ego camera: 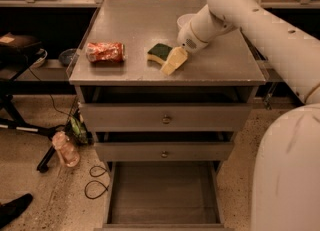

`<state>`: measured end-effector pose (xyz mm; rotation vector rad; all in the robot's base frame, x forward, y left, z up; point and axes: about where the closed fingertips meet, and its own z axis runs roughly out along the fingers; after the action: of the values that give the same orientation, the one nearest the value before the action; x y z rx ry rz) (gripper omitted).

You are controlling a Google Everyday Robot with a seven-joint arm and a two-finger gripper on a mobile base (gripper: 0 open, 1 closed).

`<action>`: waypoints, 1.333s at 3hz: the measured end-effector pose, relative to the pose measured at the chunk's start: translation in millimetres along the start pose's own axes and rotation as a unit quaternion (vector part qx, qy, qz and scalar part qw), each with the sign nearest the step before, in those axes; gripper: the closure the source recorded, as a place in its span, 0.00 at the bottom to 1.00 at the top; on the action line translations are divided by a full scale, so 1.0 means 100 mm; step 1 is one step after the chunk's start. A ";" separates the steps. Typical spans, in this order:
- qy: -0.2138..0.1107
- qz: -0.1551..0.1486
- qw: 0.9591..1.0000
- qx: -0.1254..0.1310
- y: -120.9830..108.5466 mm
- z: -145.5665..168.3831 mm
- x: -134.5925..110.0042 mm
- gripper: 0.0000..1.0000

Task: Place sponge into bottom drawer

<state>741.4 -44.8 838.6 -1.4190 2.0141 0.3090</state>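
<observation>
The sponge [159, 52], yellow with a dark green face up, lies on the cabinet top near the middle front. My gripper [173, 63], cream-coloured, is down at the tabletop right beside the sponge's right edge, touching or almost touching it. The white arm reaches in from the right. The bottom drawer [162, 195] is pulled out below, and its flat grey floor is bare.
An orange-red drink can [105, 52] lies left of the sponge. A white bowl [183, 20] sits behind the arm. The two upper drawers [165, 119] with brass knobs are shut. A plastic bottle [66, 149] and a cable lie on the floor to the left.
</observation>
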 end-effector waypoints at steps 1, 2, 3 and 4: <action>0.000 0.000 1.000 0.000 0.00 0.00 0.00 0.15; 0.000 0.000 1.000 0.000 0.00 0.00 0.00 0.38; 0.000 0.000 1.000 0.000 0.00 0.00 0.00 0.62; 0.000 0.000 1.000 0.000 0.00 0.00 0.00 0.93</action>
<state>741.4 -44.7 838.4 -1.4193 2.0142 0.3093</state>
